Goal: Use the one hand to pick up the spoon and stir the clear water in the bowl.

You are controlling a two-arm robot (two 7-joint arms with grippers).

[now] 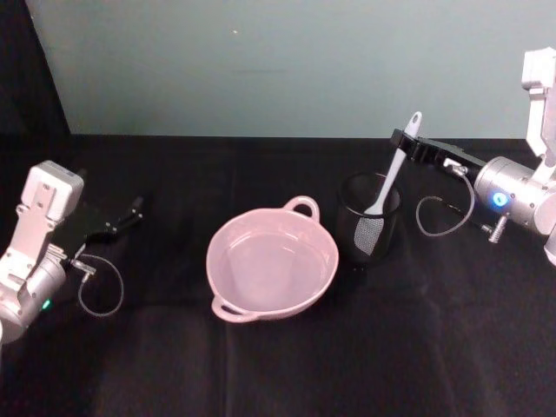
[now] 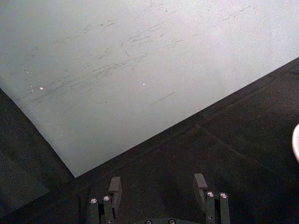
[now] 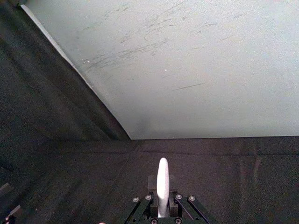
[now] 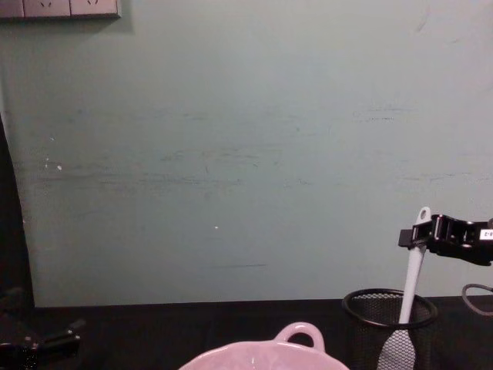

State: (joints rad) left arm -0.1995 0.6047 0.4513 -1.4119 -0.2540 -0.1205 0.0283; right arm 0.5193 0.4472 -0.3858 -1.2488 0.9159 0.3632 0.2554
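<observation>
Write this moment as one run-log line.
right gripper: shut on spoon handle | spoon head: in mesh cup | bowl: no spoon yet | left gripper: open, parked

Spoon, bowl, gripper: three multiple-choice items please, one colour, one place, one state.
1. The bowl is: A white; B pale pink; C blue.
2. The spoon's head sits: A in the bowl; B in mid-air; C in the black mesh cup.
3. The right gripper is: A open; B shut on the spoon; C shut on the bowl.
Key: 1 B, its wall is pink; 2 C, the head shows through the mesh; 3 B, it clamps the upper handle.
The left gripper is parked open at the left.
</observation>
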